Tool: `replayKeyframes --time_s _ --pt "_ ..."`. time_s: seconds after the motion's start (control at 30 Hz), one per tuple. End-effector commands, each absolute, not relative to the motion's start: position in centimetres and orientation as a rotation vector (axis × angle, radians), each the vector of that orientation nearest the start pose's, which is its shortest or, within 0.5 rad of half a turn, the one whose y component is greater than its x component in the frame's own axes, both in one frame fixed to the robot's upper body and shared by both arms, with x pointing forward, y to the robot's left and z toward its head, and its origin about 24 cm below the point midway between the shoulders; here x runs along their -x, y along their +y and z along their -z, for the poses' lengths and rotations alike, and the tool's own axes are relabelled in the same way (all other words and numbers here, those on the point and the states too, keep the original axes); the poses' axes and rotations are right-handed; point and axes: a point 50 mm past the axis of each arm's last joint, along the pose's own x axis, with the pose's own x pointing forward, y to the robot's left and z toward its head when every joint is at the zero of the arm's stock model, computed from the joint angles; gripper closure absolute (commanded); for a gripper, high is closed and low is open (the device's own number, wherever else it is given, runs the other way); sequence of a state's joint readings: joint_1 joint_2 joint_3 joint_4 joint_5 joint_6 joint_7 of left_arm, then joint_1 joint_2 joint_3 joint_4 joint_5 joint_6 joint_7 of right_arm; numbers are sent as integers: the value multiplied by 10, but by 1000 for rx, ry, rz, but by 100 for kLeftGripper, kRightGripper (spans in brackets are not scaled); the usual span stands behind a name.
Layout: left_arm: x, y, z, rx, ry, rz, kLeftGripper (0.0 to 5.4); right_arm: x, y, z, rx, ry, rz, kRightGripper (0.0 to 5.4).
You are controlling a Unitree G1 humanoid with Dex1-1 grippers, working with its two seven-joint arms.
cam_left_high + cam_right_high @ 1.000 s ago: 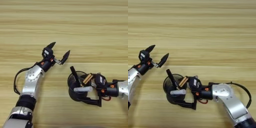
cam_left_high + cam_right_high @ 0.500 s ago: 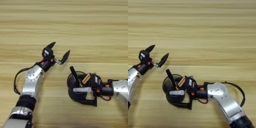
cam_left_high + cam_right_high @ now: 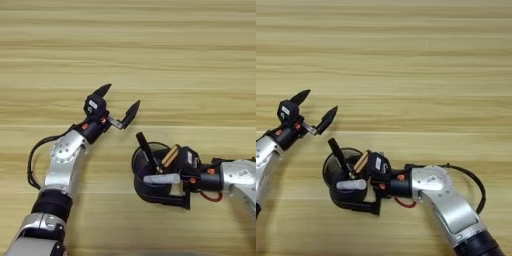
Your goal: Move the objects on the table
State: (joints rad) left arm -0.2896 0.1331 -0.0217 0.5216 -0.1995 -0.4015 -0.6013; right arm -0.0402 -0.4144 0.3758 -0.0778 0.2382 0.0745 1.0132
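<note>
Nearest the robot, the right pincer has slid further left across the worktop than a second ago, carrying the black mesh pen cup with it. One black finger lies along the cup's near outer wall and the pincer body sits at the rim at 3 o'clock, so the pincer is clamped on the cup wall. The cup stands in the near middle of the worktop. Inside it, the white-grey marker lies across the mouth, the black marker leans out toward 11 o'clock, and the amber-handled screwdriver pokes up toward 1 o'clock beside the pincer body. The scissors cannot be made out.

Further off, at 10 o'clock from the cup, the left pincer hangs unchanged, its two fingers spread wide and holding nothing.

The right eye view shows the right arm's grey forearm and black cable running to the lower right edge; the left eye view cuts these off but shows the left arm down to the bottom edge.
</note>
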Motion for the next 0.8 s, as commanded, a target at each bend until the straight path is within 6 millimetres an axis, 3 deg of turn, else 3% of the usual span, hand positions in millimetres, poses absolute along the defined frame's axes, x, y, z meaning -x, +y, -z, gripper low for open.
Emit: replayKeyframes --time_s 0.03,0.43,0.63,0.8 --pt "-294 139 -40 -19 -178 614 0 -213 -102 -46 136 129 -1382 75" --pt "-294 139 -40 -17 -179 609 0 -230 -118 -76 120 10 -1280 75" --pt "-295 139 -40 -17 -179 606 0 -241 -136 -90 119 -38 -1197 75" --pt "-295 140 -40 -18 -180 604 0 -252 -166 -98 135 -50 -1069 75"
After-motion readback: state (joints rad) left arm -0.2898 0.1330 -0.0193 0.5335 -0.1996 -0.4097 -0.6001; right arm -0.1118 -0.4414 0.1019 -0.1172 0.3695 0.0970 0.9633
